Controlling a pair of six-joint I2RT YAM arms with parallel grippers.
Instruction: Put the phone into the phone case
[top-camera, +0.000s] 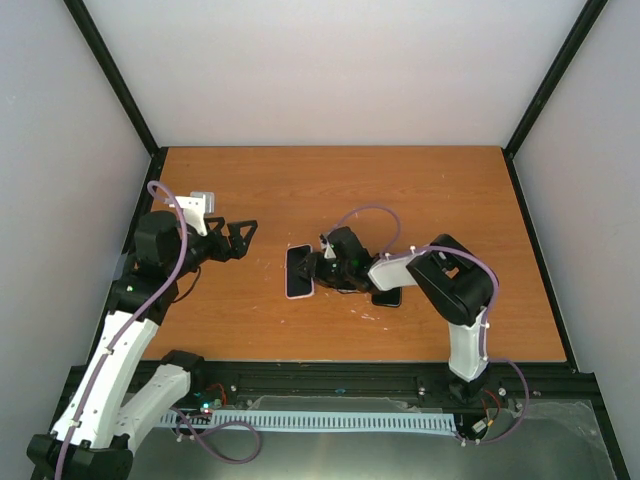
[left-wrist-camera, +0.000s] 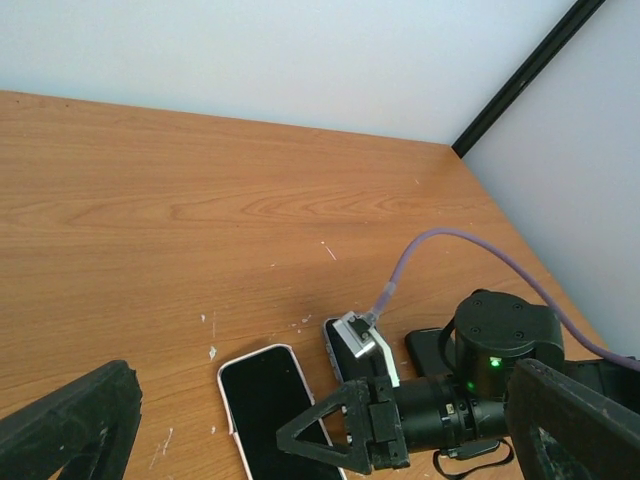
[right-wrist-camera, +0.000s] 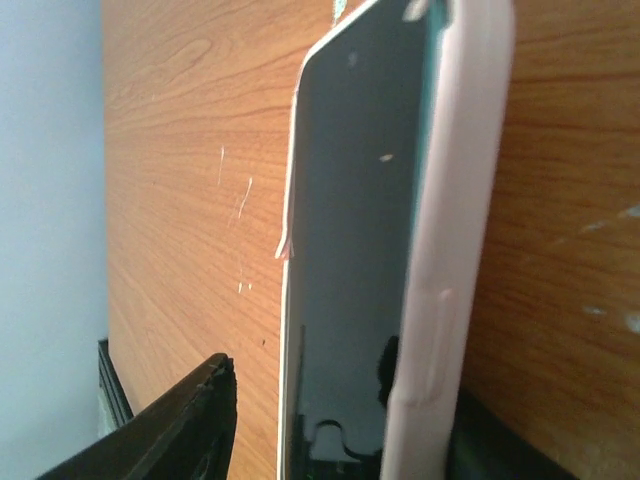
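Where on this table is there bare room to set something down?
Free: the far strip of table along the back wall; also the right side, between the right arm and the table's right edge. Crowded: the centre, where the right gripper sits by the cased phone and a dark phone.

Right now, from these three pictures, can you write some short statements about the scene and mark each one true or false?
1. The left claw is open and holds nothing. True.
2. The phone sits in a pink case, flat on the table. True.
3. The left claw touches the phone. False: it is apart from it, off to its left.
4. The right claw is far from the phone. False: it is low at the phone, with one finger on each side of the case.
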